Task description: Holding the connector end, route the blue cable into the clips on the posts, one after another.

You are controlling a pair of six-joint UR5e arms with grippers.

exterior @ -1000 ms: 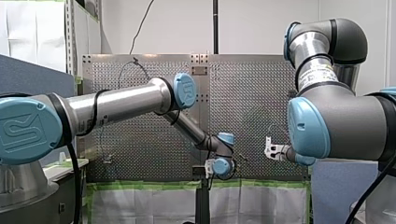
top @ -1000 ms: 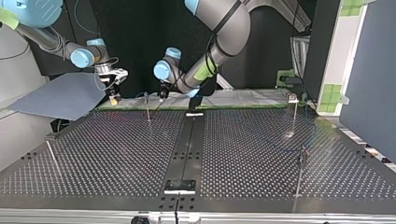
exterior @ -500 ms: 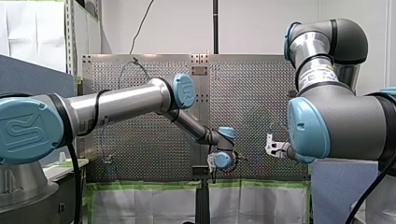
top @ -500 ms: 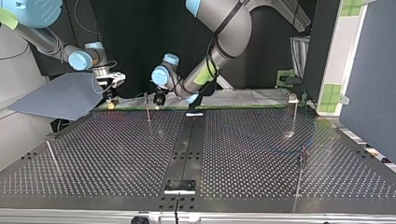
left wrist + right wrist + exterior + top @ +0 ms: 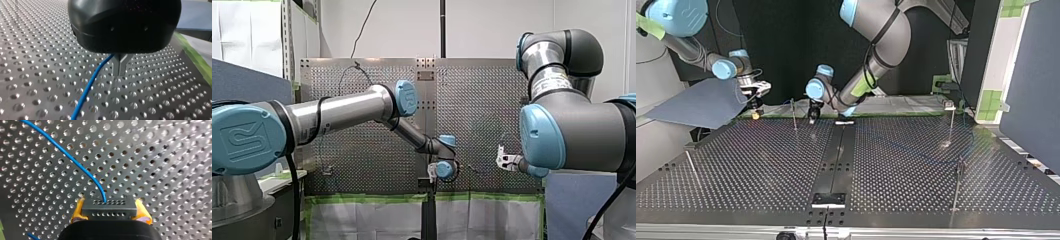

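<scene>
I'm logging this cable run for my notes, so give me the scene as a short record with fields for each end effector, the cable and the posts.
Grip, left end effector: metal fingers closed at the tips, blue cable running out from between them
Grip, right end effector: yellow pads clamped on the connector, cable leaving its face
Closest post: beside the left end effector in the top view, on the perforated table
Cable in clips: cannot tell
</scene>
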